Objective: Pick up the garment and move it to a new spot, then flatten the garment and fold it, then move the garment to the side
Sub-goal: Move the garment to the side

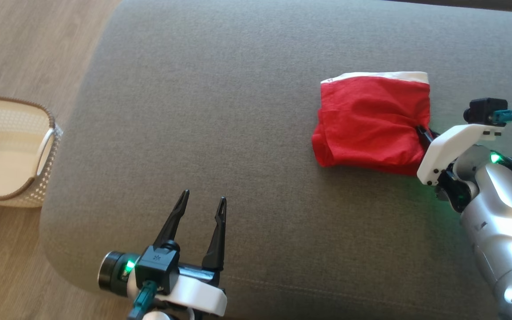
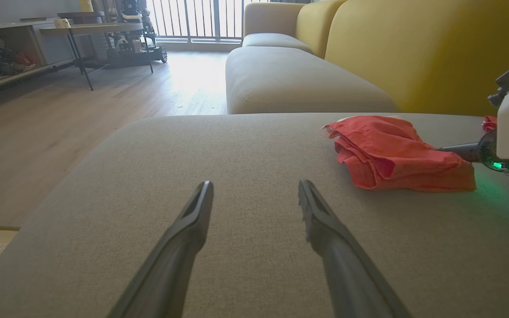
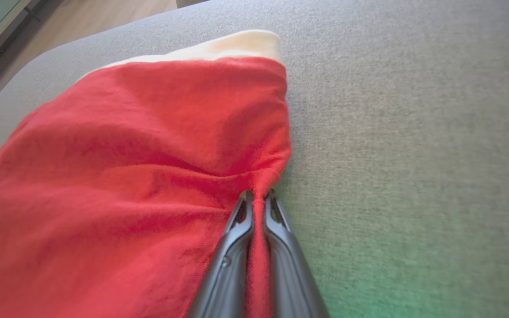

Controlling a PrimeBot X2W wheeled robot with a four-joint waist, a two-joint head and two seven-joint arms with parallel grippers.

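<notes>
Head view: folded red garment [image 1: 371, 122], toward the cushion's [image 1: 238, 111] far right edge, lying left of the right gripper [image 1: 422, 131], which is pinched on its right edge; left gripper [image 1: 205, 195] agape, empty, well apart.

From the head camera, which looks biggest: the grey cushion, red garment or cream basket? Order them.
1. Grey fabric cushion
2. Red cloth garment and cream perforated basket: alike, basket cut off, unranked.
</notes>
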